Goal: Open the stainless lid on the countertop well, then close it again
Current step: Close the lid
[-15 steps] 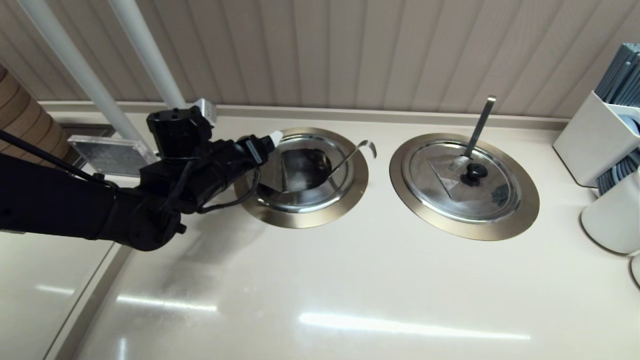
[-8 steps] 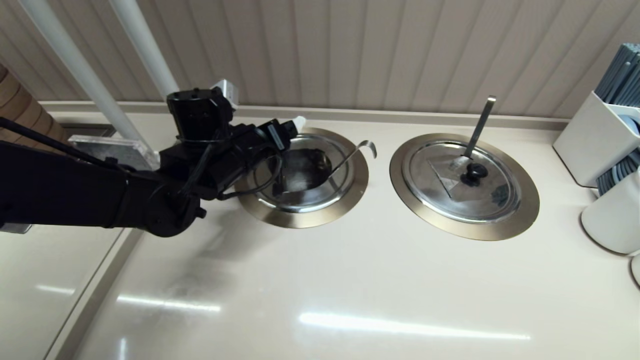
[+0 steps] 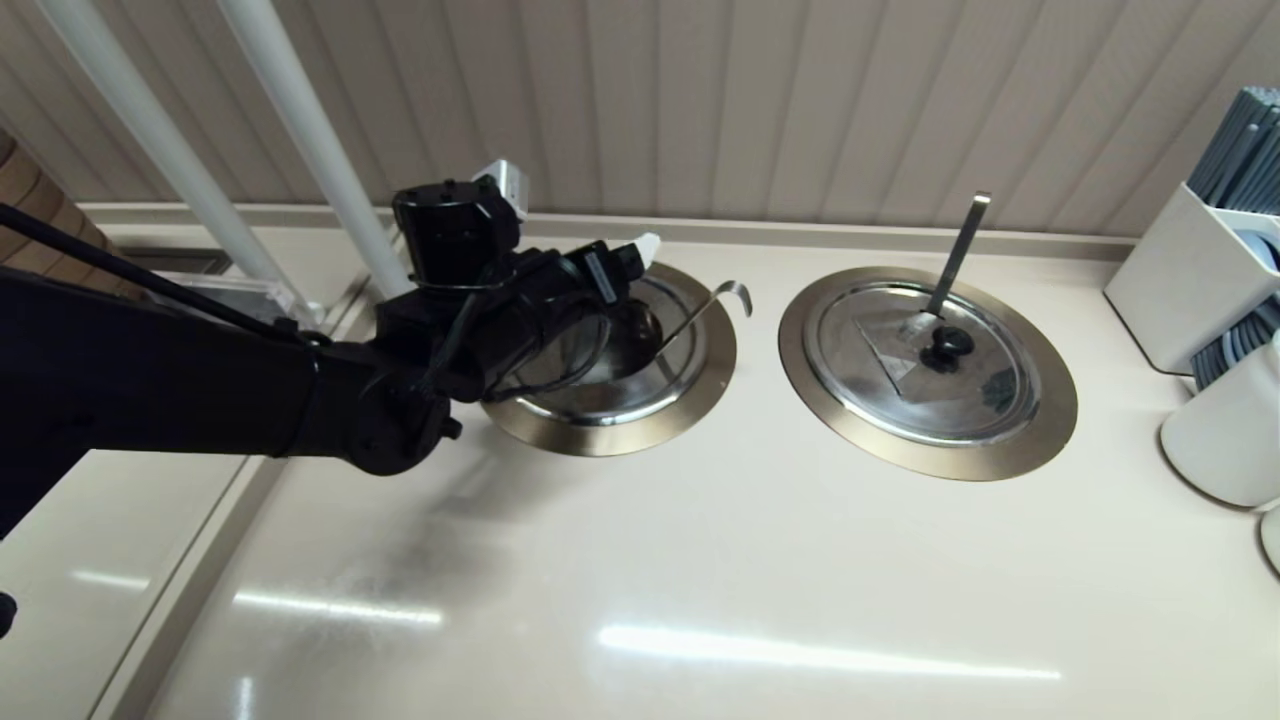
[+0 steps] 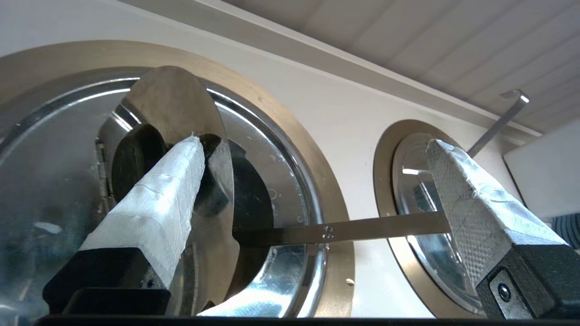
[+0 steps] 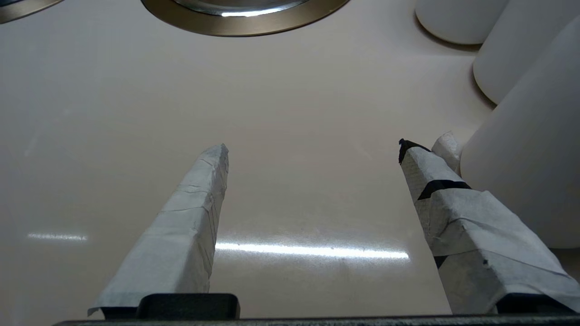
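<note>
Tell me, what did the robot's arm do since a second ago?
The left hand slid toward the robot's right and a little farther back, so it now reaches over the countertop well. Its fingers are spread wide, and one fingertip is against the stainless lid, which stands tilted up on edge. The ladle, the other lid and the right hand stayed put.

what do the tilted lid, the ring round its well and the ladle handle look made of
The stainless lid: polished steel by its mirror-like reflections. The countertop well's ring: brushed metal, bronze-toned, with a dull matte sheen. The ladle handle: flat satin steel strip, apparently.
</note>
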